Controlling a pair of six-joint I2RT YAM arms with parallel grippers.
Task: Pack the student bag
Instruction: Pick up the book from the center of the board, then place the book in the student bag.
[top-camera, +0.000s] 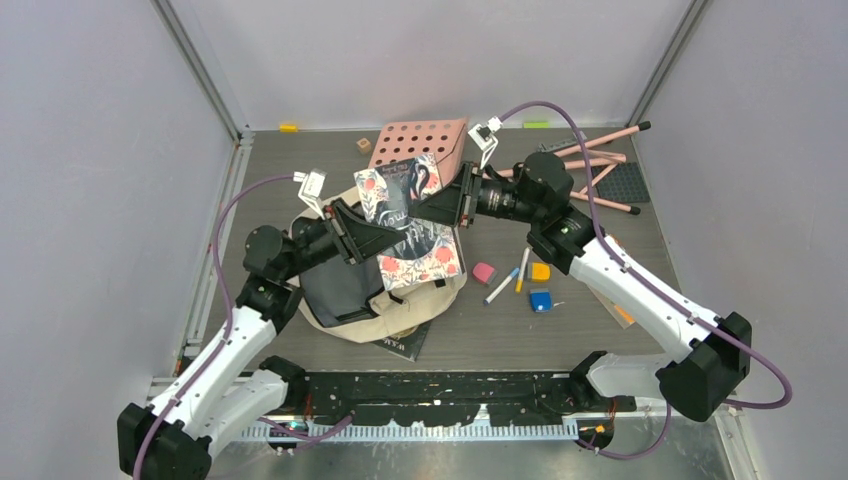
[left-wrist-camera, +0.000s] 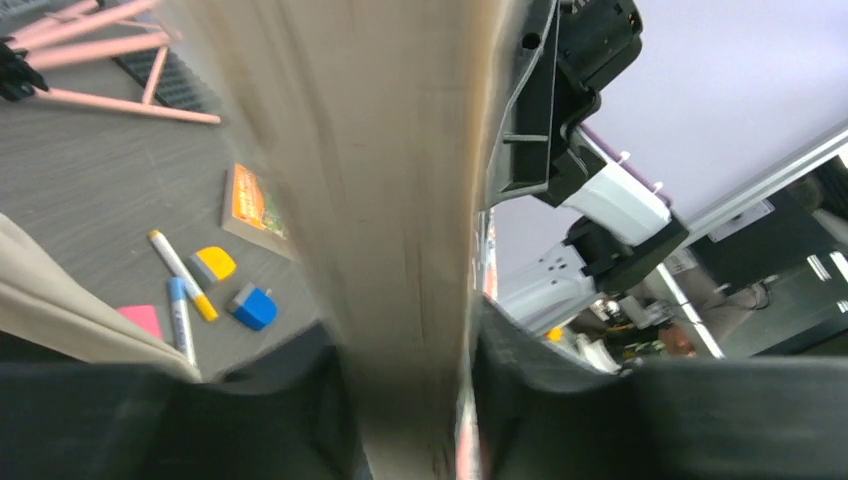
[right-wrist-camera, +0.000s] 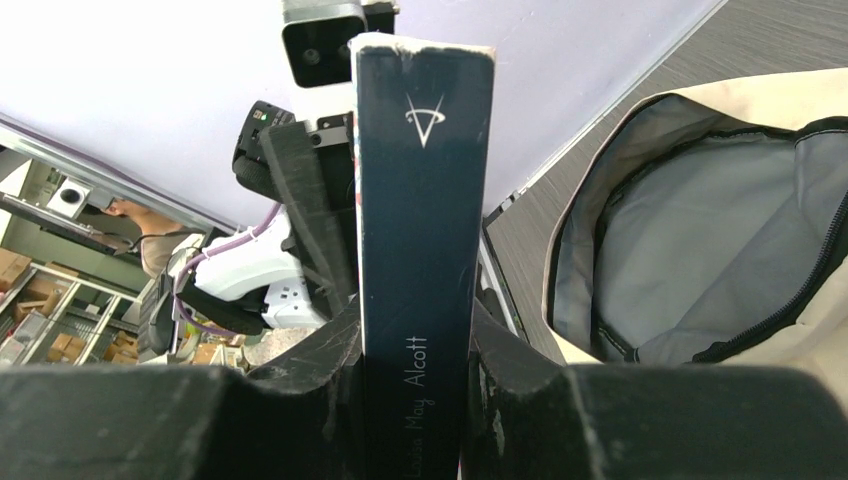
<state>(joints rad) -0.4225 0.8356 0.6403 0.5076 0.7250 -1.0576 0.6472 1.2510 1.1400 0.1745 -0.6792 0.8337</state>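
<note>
The student bag (top-camera: 430, 305) lies on the bench (top-camera: 580, 345) left of centre. Its zipped mouth gapes wide and shows the grey lining. A dark book corner pokes out from under its near edge. A floral-covered book (top-camera: 405, 225) hangs tilted over the bag's far side, in front of the pink perforated board (top-camera: 420, 140). The right gripper (top-camera: 440, 205) has its jaws clamped narrowly on the book's spine. The left gripper (top-camera: 365, 232) has its jaws half-spread, flanking the book's page edge; the blur hides whether they press it. To the right of the bag, a pink eraser (top-camera: 484, 272) and markers (top-camera: 505, 285) lie on the bench.
</note>
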